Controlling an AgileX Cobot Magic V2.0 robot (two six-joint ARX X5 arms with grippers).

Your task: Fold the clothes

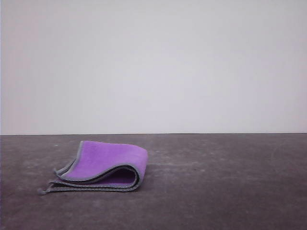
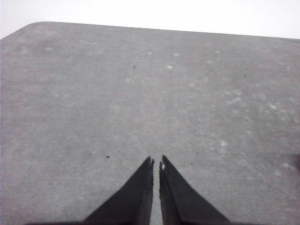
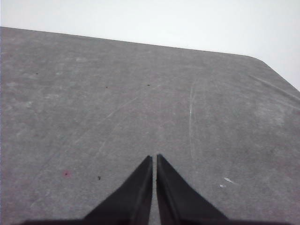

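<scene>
The clothes [image 1: 103,165], a soft cloth with bright purple face up and a light grey stitched hem, lie folded over in layers on the dark grey table [image 1: 220,182], left of centre in the front view. A dark inner face shows in the fold's opening. My left gripper [image 2: 156,161] hangs over bare table in the left wrist view, its black fingers together with nothing between them. Over bare table in the right wrist view, my right gripper [image 3: 154,158] is likewise shut and holds nothing.
A plain white wall [image 1: 153,62] rises behind the table's far edge. In the left wrist view a rounded table corner [image 2: 33,26] appears, and another rounded corner [image 3: 262,61] in the right wrist view. Faint scratches [image 3: 191,112] mark the tabletop.
</scene>
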